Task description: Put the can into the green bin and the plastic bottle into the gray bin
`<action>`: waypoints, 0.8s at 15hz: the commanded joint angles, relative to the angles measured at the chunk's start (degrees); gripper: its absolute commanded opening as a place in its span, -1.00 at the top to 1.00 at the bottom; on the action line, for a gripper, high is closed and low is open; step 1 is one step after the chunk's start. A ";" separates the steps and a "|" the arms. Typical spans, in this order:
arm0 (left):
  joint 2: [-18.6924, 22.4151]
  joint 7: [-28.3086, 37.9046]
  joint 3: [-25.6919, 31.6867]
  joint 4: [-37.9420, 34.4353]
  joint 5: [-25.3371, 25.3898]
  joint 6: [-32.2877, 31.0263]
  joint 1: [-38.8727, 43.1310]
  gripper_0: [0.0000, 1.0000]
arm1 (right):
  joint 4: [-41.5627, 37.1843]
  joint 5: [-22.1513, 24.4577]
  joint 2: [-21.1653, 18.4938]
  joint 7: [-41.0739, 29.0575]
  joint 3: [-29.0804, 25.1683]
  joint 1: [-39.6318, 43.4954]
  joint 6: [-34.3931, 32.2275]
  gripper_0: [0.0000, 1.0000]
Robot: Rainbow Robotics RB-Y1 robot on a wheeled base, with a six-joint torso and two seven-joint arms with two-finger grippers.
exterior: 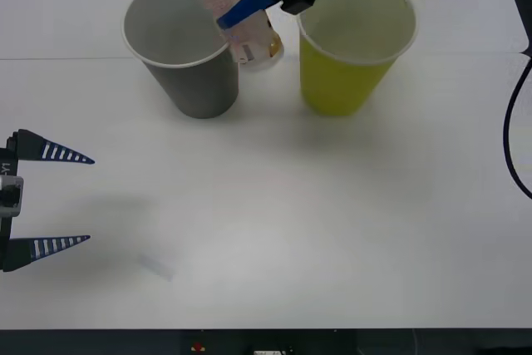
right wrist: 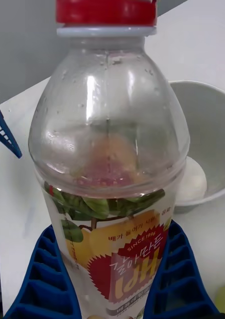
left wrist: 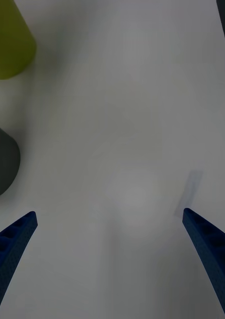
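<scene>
Right pincer (exterior: pixel 249 7) at top centre of the front frame, clamped on the plastic bottle (exterior: pixel 229 6). Blue fingers (right wrist: pixel 177 279) squeeze the label from both sides in the right wrist view, red cap pointing away from the camera. Bottle hangs tilted, lifted off the desk (exterior: pixel 332 230), its lower end over the gap between the two cups and above the rim of the gray bin (exterior: pixel 184 43). Not yet inside.

Gray bin (right wrist: pixel 204 124) looks empty of the bottle; a pale rounded thing sits beside or in it in the wrist view, I cannot tell which, nor what it is. Green bin (exterior: pixel 353 47) stands just right of the bottle; I cannot make out a can in it, so I cannot confirm that half. My read: bottle drop is the step in hand, close to done.

Left pincer (exterior: pixel 50 201) waits at lower left, fingers spread wide, holding nothing, well above bare desk.

Room: the cups stand near each other, so the bottle has little clearance between rims. A careless swing could tip the gray bin. Lower frame is open desk. A black cable (exterior: pixel 511 130) hangs at right edge, well apart.
</scene>
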 commanded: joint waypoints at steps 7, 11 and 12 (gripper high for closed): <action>0.00 0.00 0.00 0.00 0.00 0.00 0.00 -1.00 | 27.18 11.06 15.63 2.26 7.28 -13.38 10.80 1.00; 0.00 0.00 0.00 0.00 0.00 0.00 0.00 -1.00 | 33.69 11.15 17.92 4.45 9.92 -15.58 17.22 1.00; 0.00 0.00 0.00 0.00 0.00 0.00 0.00 -1.00 | 33.77 11.15 17.92 4.63 10.09 -15.49 17.48 0.98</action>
